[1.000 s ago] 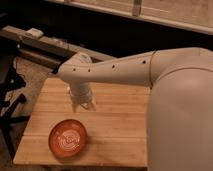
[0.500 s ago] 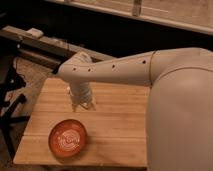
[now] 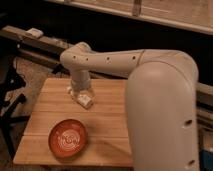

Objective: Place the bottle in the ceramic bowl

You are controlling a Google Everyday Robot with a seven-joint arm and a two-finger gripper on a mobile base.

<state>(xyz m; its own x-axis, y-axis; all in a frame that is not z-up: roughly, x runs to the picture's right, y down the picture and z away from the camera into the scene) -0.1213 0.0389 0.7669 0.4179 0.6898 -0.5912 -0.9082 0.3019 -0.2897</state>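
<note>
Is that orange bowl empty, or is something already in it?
Empty: the ceramic bowl shows only its pale rings inside. The hand hangs over the table farther back, not over the bowl.

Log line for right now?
ceramic bowl: empty, table front-left | tool: raised, beyond bowl | bottle: at tool | placement: not done

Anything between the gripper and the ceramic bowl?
No. In the camera view only bare wooden table lies between the gripper, over the table's middle, and the ceramic bowl nearer the camera.
</note>
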